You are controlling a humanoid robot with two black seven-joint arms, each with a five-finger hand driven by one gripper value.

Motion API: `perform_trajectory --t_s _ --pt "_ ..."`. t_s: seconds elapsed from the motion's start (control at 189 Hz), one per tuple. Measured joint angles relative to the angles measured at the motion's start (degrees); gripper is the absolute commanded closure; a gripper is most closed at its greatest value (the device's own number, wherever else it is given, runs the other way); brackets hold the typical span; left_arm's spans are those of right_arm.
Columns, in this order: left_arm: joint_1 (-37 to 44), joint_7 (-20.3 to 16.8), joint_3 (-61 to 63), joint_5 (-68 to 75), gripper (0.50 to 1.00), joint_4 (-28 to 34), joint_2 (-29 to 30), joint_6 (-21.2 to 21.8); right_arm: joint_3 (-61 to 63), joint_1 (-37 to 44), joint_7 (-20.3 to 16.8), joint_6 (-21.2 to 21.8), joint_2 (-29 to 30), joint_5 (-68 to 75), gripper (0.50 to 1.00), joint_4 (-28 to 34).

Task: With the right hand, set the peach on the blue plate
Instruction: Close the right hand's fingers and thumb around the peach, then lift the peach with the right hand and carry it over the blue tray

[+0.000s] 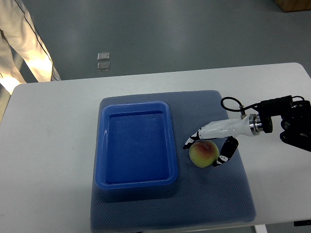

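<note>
A yellow-red peach (203,153) lies on the grey-blue mat, just right of the blue plate (136,185), a deep rectangular tray that holds nothing. My right hand (206,150) reaches in from the right edge and sits over the peach. Its white fingers (193,138) touch the peach's top left, and the thumb (227,153) stands at the peach's right side. The fingers wrap loosely around the fruit, which still rests on the mat. My left arm does not show.
A grey-blue mat (214,204) covers the middle of the white table (48,160). A person in a light garment (24,48) stands at the far left corner. A black cable (233,104) loops above my right wrist.
</note>
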Motion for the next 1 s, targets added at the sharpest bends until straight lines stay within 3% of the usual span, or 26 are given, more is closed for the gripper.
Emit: perform_trajectory --t_s 0.085,0.709,1.0 --pt "0.0 0.0 0.0 0.0 0.5 0.0 0.0 0.0 -0.02 -0.01 -0.24 0.17 -0.06 -0.01 0.736 0.0" --pt "0.0 0.02 0.02 0.0 0.5 0.0 0.0 0.0 0.51 2.05 -0.31 0.18 -0.99 0.33 0.736 0.15" --pt "0.01 0.0 0.02 0.0 0.5 0.05 0.0 0.0 0.5 9.53 -0.31 0.76 -0.08 0.67 0.734 -0.16"
